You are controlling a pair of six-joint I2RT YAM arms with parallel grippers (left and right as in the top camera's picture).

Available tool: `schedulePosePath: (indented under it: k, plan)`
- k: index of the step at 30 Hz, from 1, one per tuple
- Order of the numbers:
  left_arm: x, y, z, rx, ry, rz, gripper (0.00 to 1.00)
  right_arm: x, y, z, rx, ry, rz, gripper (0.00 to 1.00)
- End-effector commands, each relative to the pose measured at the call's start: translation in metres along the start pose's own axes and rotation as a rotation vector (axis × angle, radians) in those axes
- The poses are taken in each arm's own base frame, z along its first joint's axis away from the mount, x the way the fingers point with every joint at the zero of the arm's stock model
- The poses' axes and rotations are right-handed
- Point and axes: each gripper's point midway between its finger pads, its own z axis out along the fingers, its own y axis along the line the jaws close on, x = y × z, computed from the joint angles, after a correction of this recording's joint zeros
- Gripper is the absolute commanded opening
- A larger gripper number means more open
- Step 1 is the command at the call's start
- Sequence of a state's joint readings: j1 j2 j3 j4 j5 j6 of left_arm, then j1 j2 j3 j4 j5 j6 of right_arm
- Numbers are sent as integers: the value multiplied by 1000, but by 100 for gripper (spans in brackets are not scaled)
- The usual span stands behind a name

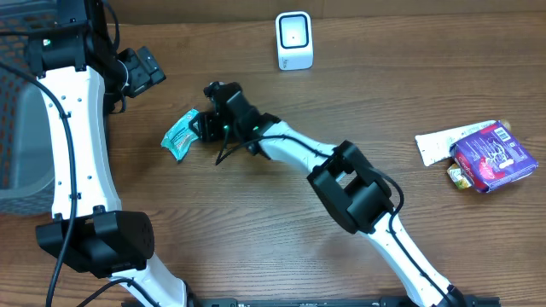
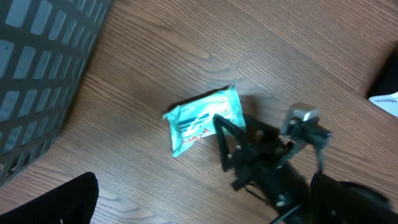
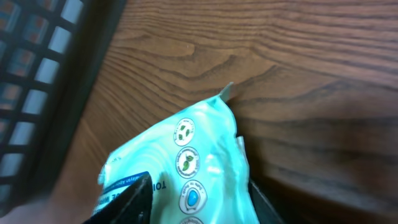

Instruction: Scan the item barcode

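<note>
The right claw point(image 1: 200, 128) is closing around one end of the teal packet point(image 1: 179, 135), which lies flat on the worktop point(image 1: 384, 85). The left claw point(image 1: 143, 68) gapes wide, holding nothing, near the basket point(image 1: 17, 128).

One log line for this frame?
phase: grasp | right fingers: straddling teal packet, grip unconfirmed | left fingers: open, empty | scanner: apart from packet, scan not yet done
</note>
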State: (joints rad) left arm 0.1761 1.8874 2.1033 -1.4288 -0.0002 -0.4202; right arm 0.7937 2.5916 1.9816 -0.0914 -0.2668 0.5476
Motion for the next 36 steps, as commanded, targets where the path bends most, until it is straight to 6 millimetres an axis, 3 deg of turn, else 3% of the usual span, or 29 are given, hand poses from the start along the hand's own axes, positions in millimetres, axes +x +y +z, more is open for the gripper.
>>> schedulePosePath:
  k: [1, 7, 9, 12, 15, 19, 23, 29, 33, 36]
  plan:
    - [0, -3, 0, 1, -3, -6, 100, 22, -17, 12, 153, -13, -11, 40]
    - [0, -4, 0, 5, 0, -6, 100, 25, -22, 11, 179, -2, -7, 4]
    - [0, -4, 0, 4, -1, -6, 99, 21, -24, 8, 172, 4, 2, 4]
    - [0, -4, 0, 4, -1, -6, 100, 8, -31, -14, 145, 62, 50, 4]
    - [0, -4, 0, 4, -1, -6, 100, -11, -39, -45, 138, 101, 104, 4]
    - [0, -4, 0, 4, -1, -6, 100, -48, -52, -107, 186, 118, 40, 4]
    - [0, -4, 0, 4, -1, -6, 100, -64, -79, -175, 389, 143, -34, 4]
    - [0, -3, 0, 3, -1, -8, 100, -67, -127, -256, 863, 136, -95, 4]
    - [0, -3, 0, 3, -1, -8, 100, -58, -140, -293, 1125, 129, -102, 4]
    - [0, -3, 0, 3, -1, -8, 100, -38, -141, -317, 1269, 165, -81, 4]
